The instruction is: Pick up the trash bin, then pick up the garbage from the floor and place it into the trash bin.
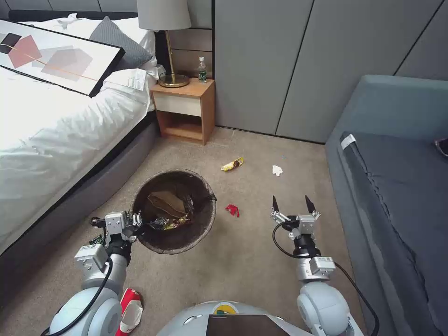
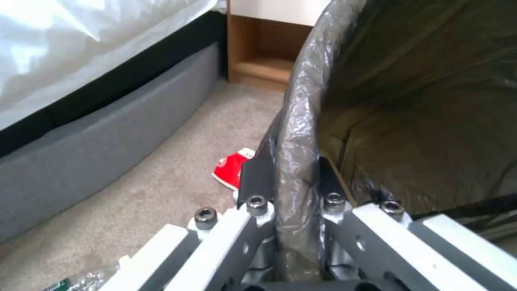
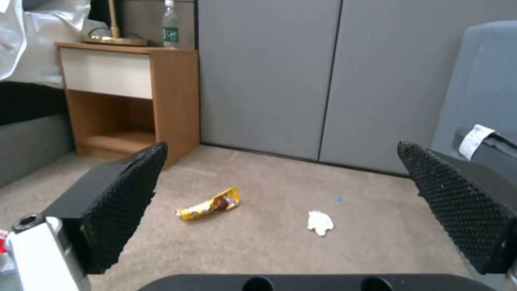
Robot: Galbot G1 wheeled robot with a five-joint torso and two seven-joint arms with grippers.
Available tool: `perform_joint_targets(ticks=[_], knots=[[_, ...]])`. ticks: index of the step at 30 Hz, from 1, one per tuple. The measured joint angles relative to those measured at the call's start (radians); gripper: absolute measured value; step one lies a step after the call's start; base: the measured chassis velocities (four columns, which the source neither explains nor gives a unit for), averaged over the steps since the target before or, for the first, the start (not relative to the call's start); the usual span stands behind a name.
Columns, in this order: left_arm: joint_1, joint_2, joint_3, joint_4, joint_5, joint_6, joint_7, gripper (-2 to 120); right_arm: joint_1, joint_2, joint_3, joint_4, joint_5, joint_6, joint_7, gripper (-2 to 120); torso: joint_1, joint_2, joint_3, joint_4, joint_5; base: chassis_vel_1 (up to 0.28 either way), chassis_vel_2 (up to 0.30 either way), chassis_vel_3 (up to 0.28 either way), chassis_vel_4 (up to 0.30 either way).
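Trash bin [image 1: 173, 212] hangs off the left gripper [image 2: 293, 178], jaws pinching just rim and liner, so it may slip or tip; right gripper [image 1: 293, 205] spread wide, empty

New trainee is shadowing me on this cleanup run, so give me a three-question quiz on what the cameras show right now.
1. True or false: the left pincer grips the trash bin by its rim.
2. Which litter lies nearest the right pincer: A yellow wrapper, B red wrapper, C white tissue?
3. Fill in: the bottle stands on the ____.

Key: 1 true. 2 C. 3 nightstand.
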Motion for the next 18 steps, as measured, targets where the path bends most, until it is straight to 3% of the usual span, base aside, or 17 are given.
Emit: perform_joint_targets(ticks=[18], knots=[[0.004,0.003,0.000,-0.004,0.001,-0.003,0.003,2,-0.003,0.000,-0.005,0.000,0.003,-0.006,-0.010,100,0.000,0.000,0.000,0.0000,0.0000,0.000,0.000,0.000,0.000]])
